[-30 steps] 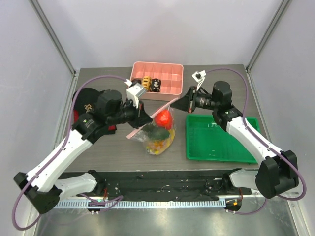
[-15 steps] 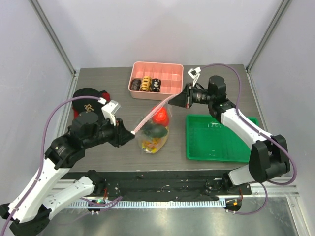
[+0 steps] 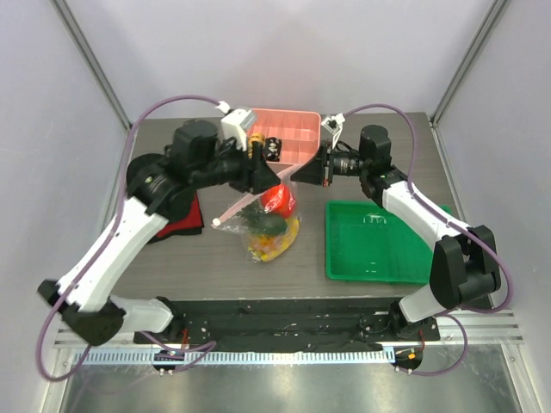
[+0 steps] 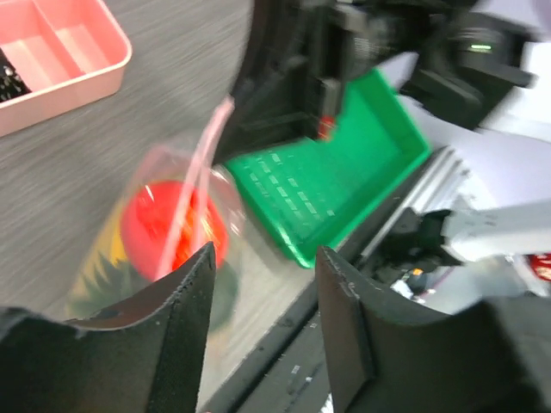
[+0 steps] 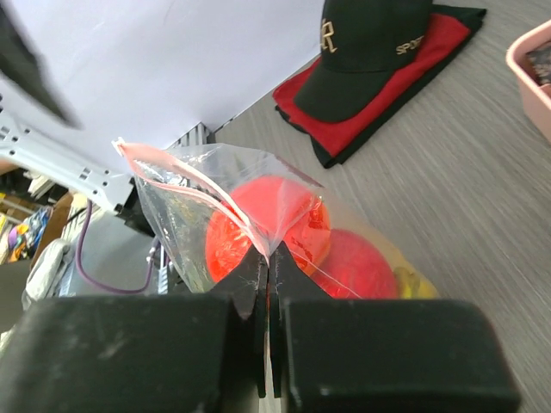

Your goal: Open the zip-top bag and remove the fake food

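The clear zip-top bag hangs from my right gripper, which is shut on its upper plastic by the pinkish zip strip. The strip's far end hangs free to the left. The fake food inside shows as a red fruit, a dark green avocado and a yellow banana. In the right wrist view the gripper pinches the bag in front of two red fruits. My left gripper is open just above the bag's top. In the left wrist view its gripper hovers over the bag.
A pink compartment tray with rolled-up patterned socks stands at the back, right behind the left gripper. A green tray lies at the right, under the right arm. A black cap on red cloth lies at the left.
My left arm has swung from the near left back up to the bag's top beside the right gripper, and it no longer holds the zip strip. The right gripper has kept its grip.
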Controlling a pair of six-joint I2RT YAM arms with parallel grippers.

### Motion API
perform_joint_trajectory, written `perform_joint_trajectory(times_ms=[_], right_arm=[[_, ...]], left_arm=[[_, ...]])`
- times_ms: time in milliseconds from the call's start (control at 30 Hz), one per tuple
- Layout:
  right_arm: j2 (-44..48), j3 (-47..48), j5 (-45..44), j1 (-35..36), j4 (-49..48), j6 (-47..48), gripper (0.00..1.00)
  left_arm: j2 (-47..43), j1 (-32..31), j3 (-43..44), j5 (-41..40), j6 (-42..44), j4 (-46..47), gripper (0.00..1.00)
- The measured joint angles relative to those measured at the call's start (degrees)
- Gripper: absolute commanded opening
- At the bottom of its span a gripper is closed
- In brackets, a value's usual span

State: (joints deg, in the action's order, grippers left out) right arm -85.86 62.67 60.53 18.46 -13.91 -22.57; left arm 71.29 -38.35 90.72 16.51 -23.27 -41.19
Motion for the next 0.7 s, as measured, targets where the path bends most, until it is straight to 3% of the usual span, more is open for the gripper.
perform_joint_trajectory(times_ms=[200,700], right_arm=[[0.20,0.00,1.60,0.35,0.17,0.46,0.01],[1.40,0.00,2.40,0.35,1.16,1.09,0.01]], left_arm=[[9.29,1.55,1.84,-0.35,2.99,-0.66,0.40],[6.67,4.26,-0.98,0.00,5.29,-1.01,0.35]])
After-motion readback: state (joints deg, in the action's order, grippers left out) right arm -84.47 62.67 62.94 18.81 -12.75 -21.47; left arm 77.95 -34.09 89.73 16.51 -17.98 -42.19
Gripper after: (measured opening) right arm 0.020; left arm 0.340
